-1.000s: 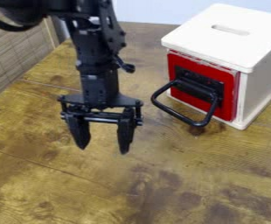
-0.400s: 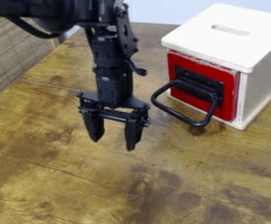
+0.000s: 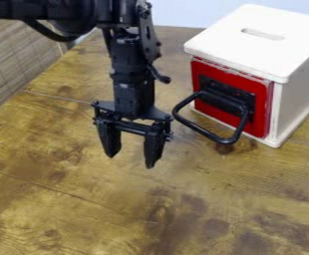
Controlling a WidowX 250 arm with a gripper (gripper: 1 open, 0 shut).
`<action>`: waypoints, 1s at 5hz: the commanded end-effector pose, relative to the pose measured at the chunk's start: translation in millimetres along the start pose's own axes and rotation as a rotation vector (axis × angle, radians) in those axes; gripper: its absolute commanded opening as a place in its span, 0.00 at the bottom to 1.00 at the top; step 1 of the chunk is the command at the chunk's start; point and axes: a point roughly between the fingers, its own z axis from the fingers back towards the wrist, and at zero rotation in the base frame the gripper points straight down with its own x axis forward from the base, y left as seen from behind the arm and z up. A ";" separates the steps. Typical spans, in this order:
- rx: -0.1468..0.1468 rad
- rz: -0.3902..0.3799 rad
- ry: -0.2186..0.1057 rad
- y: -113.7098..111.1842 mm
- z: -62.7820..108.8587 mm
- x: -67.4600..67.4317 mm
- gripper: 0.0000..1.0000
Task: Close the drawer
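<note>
The black robot arm is reaching down from above, and its jaws are hanging over the wooden tabletop, pointing downward. They are standing apart, with nothing showing between them. To their right in the view, the red-fronted drawer is sitting in the white box cabinet, farther back on the tabletop. Its black loop handle is jutting out toward the jaws (the nearest part of the drawer to them), but is not touching them. A tiled surface is showing behind and to the left of the jaws.
</note>
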 end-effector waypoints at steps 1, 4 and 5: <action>0.010 0.002 -0.041 0.1 20.9 6.6 1.00; 0.009 0.038 0.018 -9.9 17.4 3.7 1.00; 0.007 0.053 0.036 -6.9 14.6 2.3 1.00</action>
